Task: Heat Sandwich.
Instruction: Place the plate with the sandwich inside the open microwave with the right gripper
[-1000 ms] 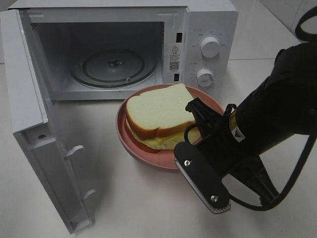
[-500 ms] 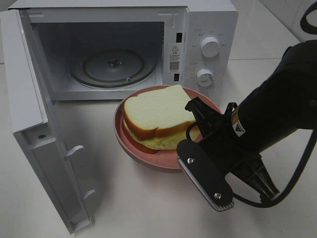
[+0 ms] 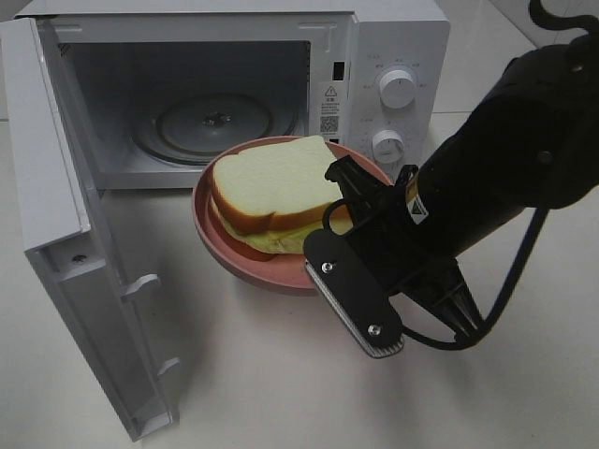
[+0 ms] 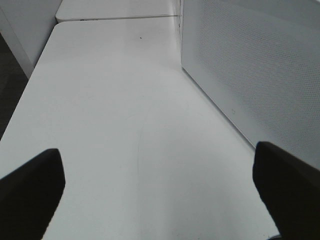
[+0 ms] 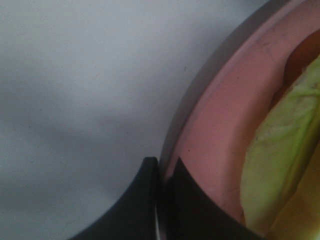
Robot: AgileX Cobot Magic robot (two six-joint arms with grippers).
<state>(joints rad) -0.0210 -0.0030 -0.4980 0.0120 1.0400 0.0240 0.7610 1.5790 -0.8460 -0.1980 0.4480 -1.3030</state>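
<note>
The sandwich (image 3: pixel 271 192), white bread with tan crust over pale filling, lies on a round pink plate (image 3: pixel 248 269) held in front of the open microwave (image 3: pixel 402 37). My right gripper (image 3: pixel 318 267) is shut on the plate's near-right rim. In the right wrist view its dark fingertips (image 5: pixel 161 167) pinch the pink plate rim (image 5: pixel 220 130), with the sandwich's yellow-green filling (image 5: pixel 280 160) beside them. My left gripper (image 4: pixel 160 200) is open over bare table, holding nothing, and is out of the exterior high view.
The microwave door (image 3: pixel 56 234) swings open at the left, toward the table's front. A glass turntable (image 3: pixel 215 122) lies inside the cavity. Two knobs (image 3: pixel 397 89) sit on the control panel. The left wrist view shows a perforated white microwave wall (image 4: pixel 250 65) beside white tabletop (image 4: pixel 125 125).
The right gripper has carried the plate and sandwich to the left and nearer the microwave opening. The left gripper has not moved.
</note>
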